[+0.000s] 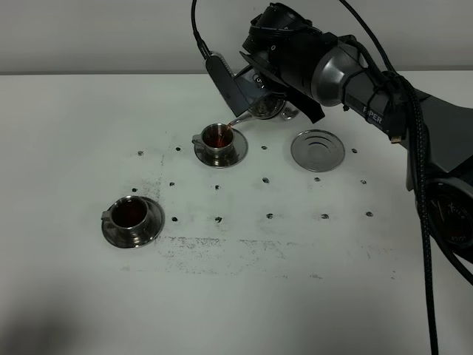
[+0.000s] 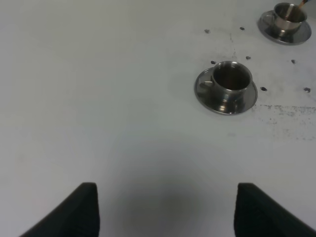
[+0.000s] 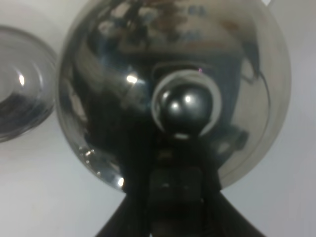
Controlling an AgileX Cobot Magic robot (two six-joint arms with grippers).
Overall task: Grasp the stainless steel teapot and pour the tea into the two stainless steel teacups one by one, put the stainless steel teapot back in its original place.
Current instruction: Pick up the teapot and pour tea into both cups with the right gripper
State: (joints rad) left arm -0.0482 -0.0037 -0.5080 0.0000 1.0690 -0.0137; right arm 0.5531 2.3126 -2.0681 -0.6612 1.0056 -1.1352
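Note:
My right gripper [image 1: 277,103] is shut on the stainless steel teapot [image 1: 267,111] and holds it tilted over the far teacup [image 1: 219,140]. The thin spout points down at that cup's rim, and red tea shows inside. In the right wrist view the teapot's shiny body [image 3: 123,64] and lid knob fill the picture, above my gripper [image 3: 170,197]. The near teacup [image 1: 131,220] on its saucer also holds dark tea. The flat ringed steel disc [image 1: 318,150] lies bare to the right. My left gripper [image 2: 168,217] is open and empty, well short of the near teacup [image 2: 231,81].
The white table [image 1: 244,296] has small dark screw holes and scuffed speckles around its middle. The right arm and its cables reach in from the right edge. A blurred round steel piece [image 3: 19,98] lies beside the teapot in the right wrist view.

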